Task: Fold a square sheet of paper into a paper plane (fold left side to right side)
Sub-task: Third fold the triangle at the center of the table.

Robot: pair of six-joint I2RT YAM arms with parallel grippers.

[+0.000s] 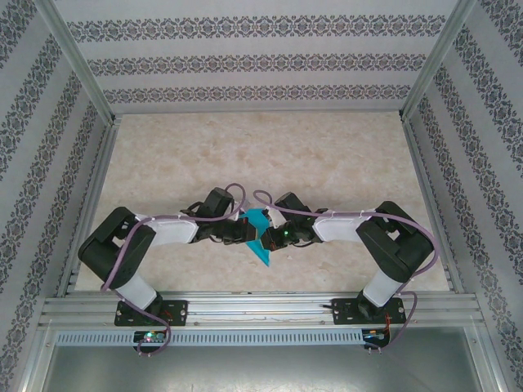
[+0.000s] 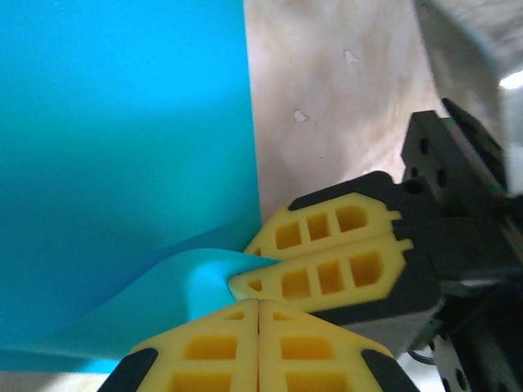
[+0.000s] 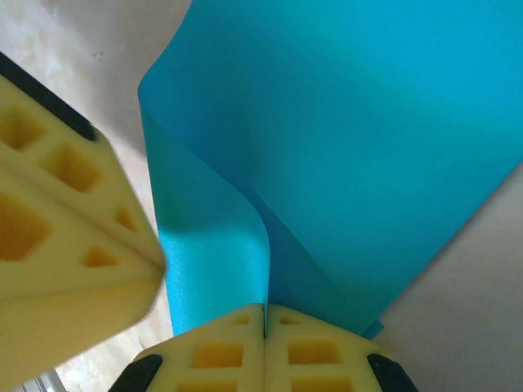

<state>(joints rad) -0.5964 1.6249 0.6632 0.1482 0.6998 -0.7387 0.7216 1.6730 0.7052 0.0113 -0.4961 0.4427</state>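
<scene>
Your square sheet of paper point(image 1: 260, 238) sits just in front of the middle of the desk's point(image 1: 245, 155) near edge, caught between the two arms where they meet. From above you see it as a small teal shape with a point point(image 1: 266, 263) aimed at the near edge, partly covered by both wrists.

Your right hand point(image 3: 264, 309) has its yellow pads pressed together, and the paper runs straight down into the seam between them, so it is pinching the sheet. From its own camera you see one layer curling up off the flat part in a soft loop, with the loop's edge ending at the fingertips. The rest of the sheet spreads flat away from the pads, over the pale marbled desk.

Your left hand point(image 2: 258, 304) also has its pads pressed together, with no gap along the seam. Its tips sit right at the raised flap, and a lighter teal fold lies against them. You cannot tell from these views whether any paper is actually caught between them. In the left wrist view the right hand's fingers point(image 2: 327, 253) come in from the right, tips closed on the flap's corner and just beside the left hand's tips.

The two hands point at each other across the sheet, almost touching, and both arms are bent in towards the middle of the desk.
</scene>
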